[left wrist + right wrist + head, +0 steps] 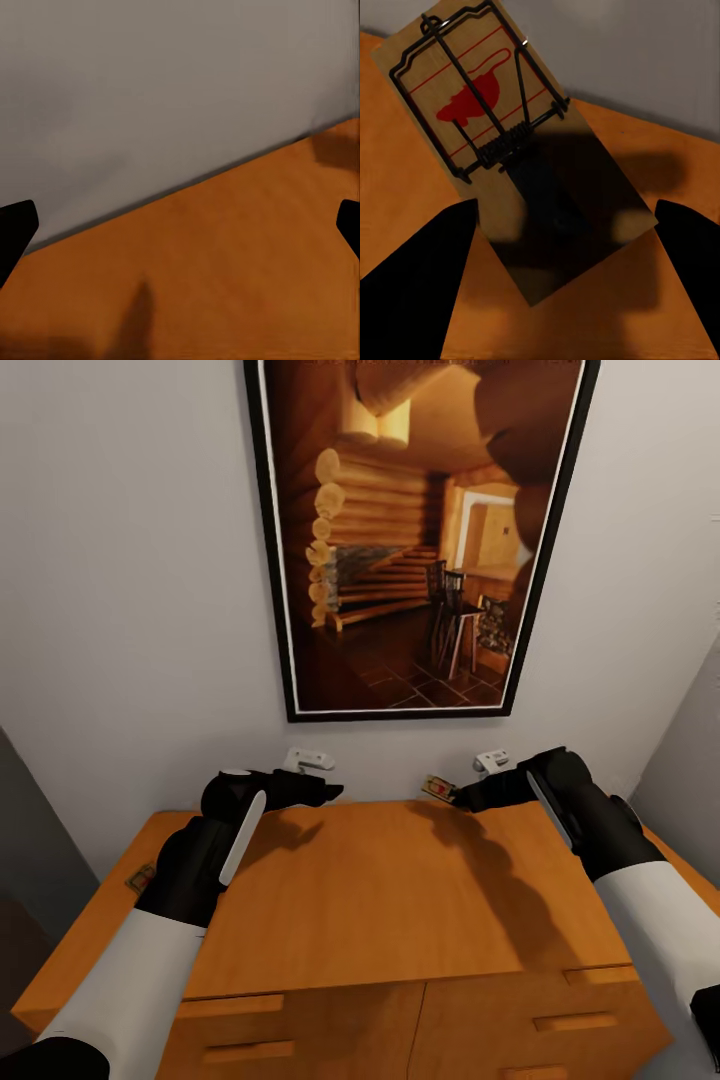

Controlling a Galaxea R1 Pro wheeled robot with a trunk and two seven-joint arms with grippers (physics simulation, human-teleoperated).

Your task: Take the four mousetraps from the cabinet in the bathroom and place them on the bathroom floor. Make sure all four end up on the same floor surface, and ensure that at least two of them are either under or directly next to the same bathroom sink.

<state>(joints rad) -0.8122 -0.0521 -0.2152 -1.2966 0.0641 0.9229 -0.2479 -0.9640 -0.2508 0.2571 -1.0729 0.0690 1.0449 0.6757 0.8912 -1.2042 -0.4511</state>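
A grey wall (130,560) with a framed picture (415,530) backs our orange cabinet (400,890). Our right hand (562,247) is closed on 1 mousetrap (502,142) at the top's back edge. Our left hand (325,792) hovers released. A 2nd mousetrap (140,879) lies at the left edge

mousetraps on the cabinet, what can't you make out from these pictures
- How many traps there are: the head view shows one tan wooden mousetrap by the right hand and another partly hidden behind the left arm.
- Orange-brown wooden cabinet drawers: cut off by the head view's bottom edge.
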